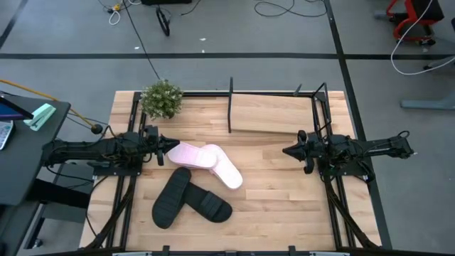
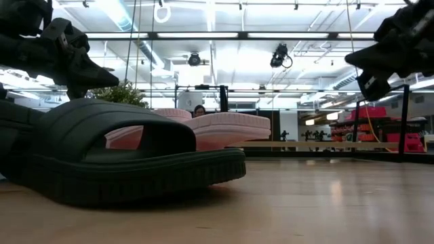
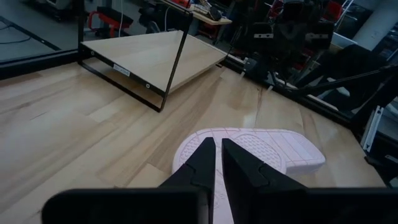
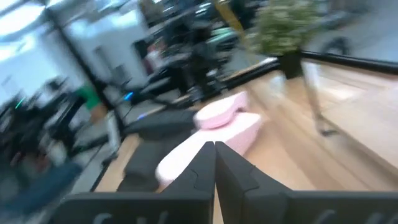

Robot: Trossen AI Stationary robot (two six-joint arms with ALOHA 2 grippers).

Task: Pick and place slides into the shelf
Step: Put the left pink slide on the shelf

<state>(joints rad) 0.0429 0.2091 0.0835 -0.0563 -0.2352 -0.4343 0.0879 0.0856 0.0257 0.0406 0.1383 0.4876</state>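
Black slides (image 1: 189, 199) lie crossed at the table's near edge, closest to the low camera. My left gripper (image 1: 165, 153), fingers nearly together and empty, hovers over the heel of the pink slides (image 1: 212, 163), stacked mid-table. My right gripper (image 1: 290, 151), closed and empty, moves near the shelf (image 1: 274, 114), whose board holds nothing.

Two matte black jointed arms are showing chunky segmented housings and thin dark cabling along their lengths, each tapering into a gripper, left gripper (image 1: 163, 151) and right gripper (image 1: 288, 151), with wedge-shaped angular black fingers (image 3: 200, 163).
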